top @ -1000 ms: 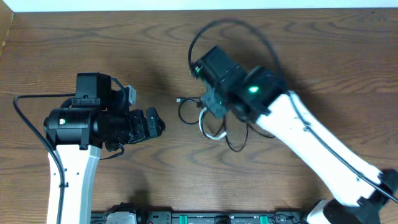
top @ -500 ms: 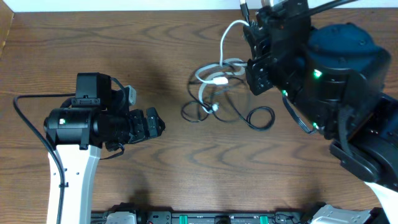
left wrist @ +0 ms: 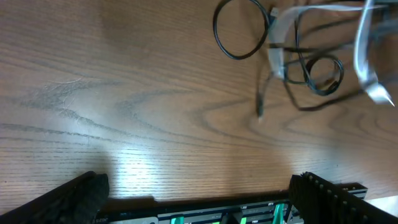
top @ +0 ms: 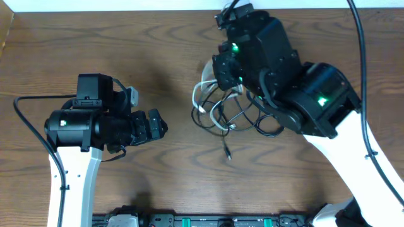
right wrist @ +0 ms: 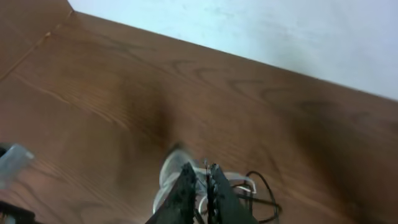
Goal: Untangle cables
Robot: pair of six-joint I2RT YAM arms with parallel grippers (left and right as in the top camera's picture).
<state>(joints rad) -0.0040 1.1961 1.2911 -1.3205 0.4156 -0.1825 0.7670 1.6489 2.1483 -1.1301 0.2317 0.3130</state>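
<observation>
Looking for the cables (top: 228,117)? They hang tangled over the table (top: 158,176), under the right claw (right wrist: 200,171).
Is it pinching them?
Can't tell. Its fingers are nearly together. The left claw (top: 159,124) is spread wide.

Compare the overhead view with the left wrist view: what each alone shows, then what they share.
Only overhead: both arms, the right arm over the cables, hiding part of them. Only left wrist: how wide apart the left jaws stand. Both: the black and white tangle over the wooden table, one plug end trailing loose.
</observation>
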